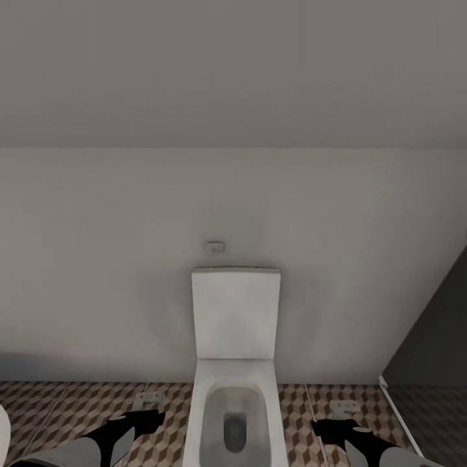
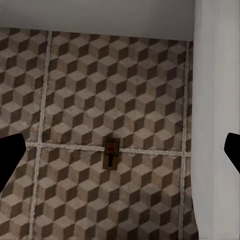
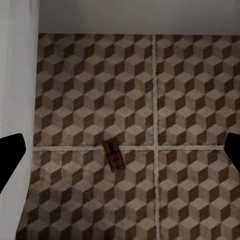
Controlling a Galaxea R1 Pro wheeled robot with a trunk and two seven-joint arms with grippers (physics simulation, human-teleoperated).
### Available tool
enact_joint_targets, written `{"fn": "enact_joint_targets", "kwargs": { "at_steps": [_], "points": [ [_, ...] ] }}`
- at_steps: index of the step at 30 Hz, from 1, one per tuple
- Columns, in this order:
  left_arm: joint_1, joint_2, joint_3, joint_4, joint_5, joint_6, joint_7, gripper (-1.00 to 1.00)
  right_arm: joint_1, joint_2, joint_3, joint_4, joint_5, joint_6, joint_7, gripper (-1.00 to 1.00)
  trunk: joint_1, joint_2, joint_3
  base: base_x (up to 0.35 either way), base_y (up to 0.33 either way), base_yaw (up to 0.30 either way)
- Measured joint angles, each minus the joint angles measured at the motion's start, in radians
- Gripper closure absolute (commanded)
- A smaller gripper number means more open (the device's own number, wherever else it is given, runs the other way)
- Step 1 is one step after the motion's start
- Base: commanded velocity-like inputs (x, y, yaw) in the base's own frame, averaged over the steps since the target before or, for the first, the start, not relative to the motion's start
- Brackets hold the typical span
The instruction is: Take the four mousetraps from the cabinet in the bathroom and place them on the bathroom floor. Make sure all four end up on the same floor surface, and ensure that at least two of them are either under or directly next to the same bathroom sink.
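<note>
Two mousetraps lie flat on the cube-patterned bathroom floor (image 1: 84, 405), one on each side of a white toilet (image 1: 235, 363). In the left wrist view a mousetrap (image 2: 111, 154) rests on a grout line, straight below the open fingers (image 2: 10, 155). The right wrist view has the other mousetrap (image 3: 114, 156) beside a grout crossing, its fingers (image 3: 10, 152) spread wide apart. My left gripper (image 1: 152, 417) and right gripper (image 1: 321, 427) hover above the floor, both open with nothing in them. The cabinet is out of view.
The toilet stands against a plain pale wall (image 1: 97, 259) with a small flush plate (image 1: 214, 246). A dark grey panel (image 1: 434, 331) with a pale floor strip closes off the right side. A white rounded edge (image 1: 3, 431) pokes in at the far left.
</note>
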Motion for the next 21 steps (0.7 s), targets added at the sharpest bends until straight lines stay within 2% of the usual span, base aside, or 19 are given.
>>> {"fn": "enact_joint_targets", "kwargs": {
  "at_steps": [8, 21],
  "points": [
    [0.0, 0.0, 0.001, 0.001, 0.0, 0.0, 0.012, -1.0, 0.0, 0.0, 0.0, 0.0, 0.001, 0.0, -0.001, -1.0, 0.0, 0.0, 0.0, -0.257, 0.0, 0.0],
    [0.0, 0.0, 0.001, 0.001, 0.002, 0.0, 0.034, -1.0, 0.0, 0.0, 0.001, 0.0, 0.003, 0.0, -0.001, -1.0, 0.0, 0.0, 0.0, -0.334, 0.0, 0.0]
  ]
}}
